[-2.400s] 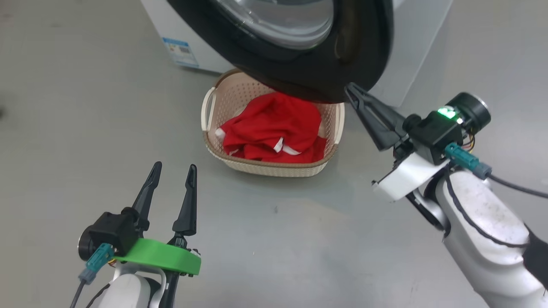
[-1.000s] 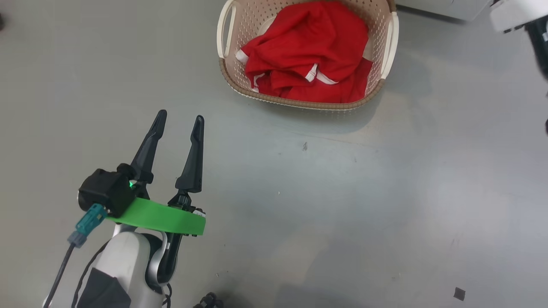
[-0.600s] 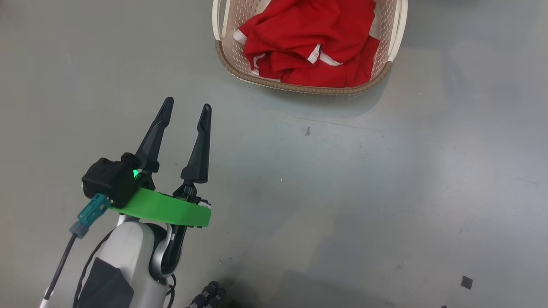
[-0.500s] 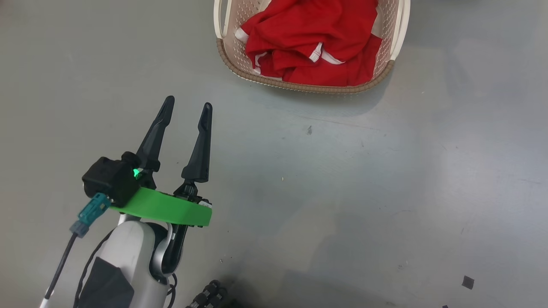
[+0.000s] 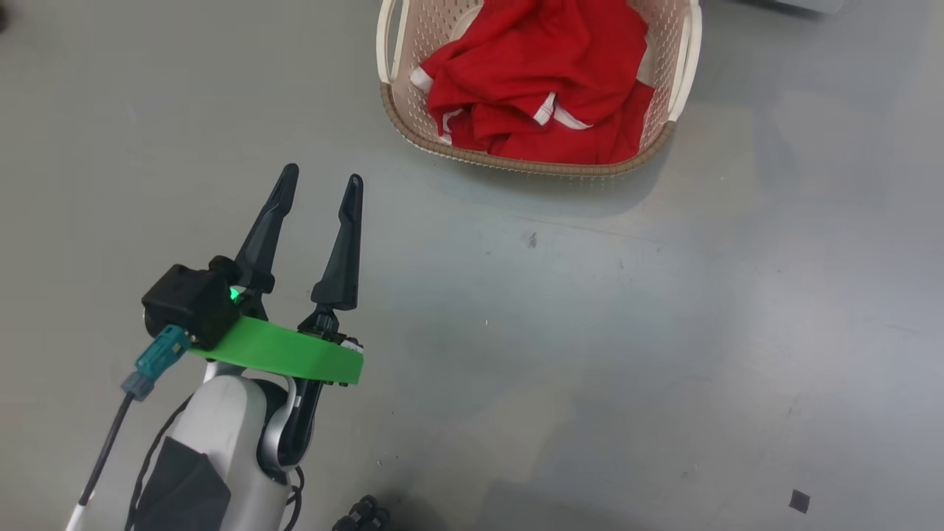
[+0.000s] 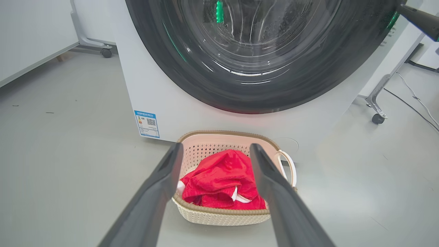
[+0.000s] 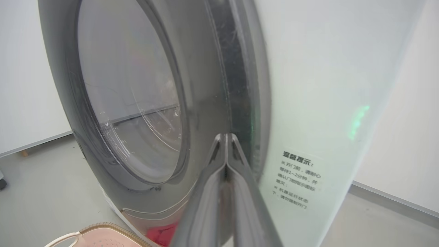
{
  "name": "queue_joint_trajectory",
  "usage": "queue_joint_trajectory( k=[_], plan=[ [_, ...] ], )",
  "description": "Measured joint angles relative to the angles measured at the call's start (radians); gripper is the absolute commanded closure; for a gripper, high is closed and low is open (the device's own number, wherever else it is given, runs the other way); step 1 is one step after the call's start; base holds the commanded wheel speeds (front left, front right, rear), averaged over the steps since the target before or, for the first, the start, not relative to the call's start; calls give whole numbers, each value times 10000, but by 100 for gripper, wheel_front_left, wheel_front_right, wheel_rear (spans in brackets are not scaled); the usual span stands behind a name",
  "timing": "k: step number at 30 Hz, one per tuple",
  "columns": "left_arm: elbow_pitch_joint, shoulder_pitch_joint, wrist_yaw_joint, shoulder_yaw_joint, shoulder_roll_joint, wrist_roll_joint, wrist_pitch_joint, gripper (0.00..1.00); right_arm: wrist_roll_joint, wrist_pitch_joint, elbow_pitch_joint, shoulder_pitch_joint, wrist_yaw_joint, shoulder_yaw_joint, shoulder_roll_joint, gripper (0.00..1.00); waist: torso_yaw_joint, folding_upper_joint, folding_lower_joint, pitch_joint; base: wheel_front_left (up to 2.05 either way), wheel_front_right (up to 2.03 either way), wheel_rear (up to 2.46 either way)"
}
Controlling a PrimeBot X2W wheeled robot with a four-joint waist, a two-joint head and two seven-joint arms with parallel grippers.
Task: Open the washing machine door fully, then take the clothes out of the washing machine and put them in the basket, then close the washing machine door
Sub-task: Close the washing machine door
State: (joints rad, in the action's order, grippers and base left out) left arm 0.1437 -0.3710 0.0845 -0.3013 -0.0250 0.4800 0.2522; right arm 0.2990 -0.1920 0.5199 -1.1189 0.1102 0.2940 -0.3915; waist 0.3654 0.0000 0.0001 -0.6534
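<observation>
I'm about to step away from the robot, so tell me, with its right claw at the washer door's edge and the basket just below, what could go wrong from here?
The shut right claw points at the glossy rim of the washing machine door; it may slide off, leaving the door unlatched. The basket of clothes sits close under the door, so the claw, coming down, could knock it.

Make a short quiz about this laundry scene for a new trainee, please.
1. True or false: the red clothes lie inside the basket.
2. Choose one. The left tool is: A) open and empty; B) shut on fabric; C) shut and empty.
3. Fill in: the shut right tool points at the edge of the ____.
Key: 1 true; 2 A; 3 washing machine door.
</observation>
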Motion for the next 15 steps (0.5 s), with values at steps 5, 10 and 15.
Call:
queue_joint_trajectory(
  k=[5, 10, 15],
  plan=[
    [165, -7, 0, 127, 4, -4, 0, 0, 0, -293, 414, 648, 0, 136, 115, 100, -74, 0, -1, 416, 0, 0, 0],
    [431, -7, 0, 299, 6, -128, 0, 0, 19, -428, 694, 1572, 4, 341, 447, 100, -229, 0, -1, 965, 0, 0, 0],
    [654, 22, 0, 577, 6, -443, 0, 0, 109, -514, 800, 2566, 6, 435, 771, 100, -530, 0, -1, 1709, 0, 0, 0]
  ],
)
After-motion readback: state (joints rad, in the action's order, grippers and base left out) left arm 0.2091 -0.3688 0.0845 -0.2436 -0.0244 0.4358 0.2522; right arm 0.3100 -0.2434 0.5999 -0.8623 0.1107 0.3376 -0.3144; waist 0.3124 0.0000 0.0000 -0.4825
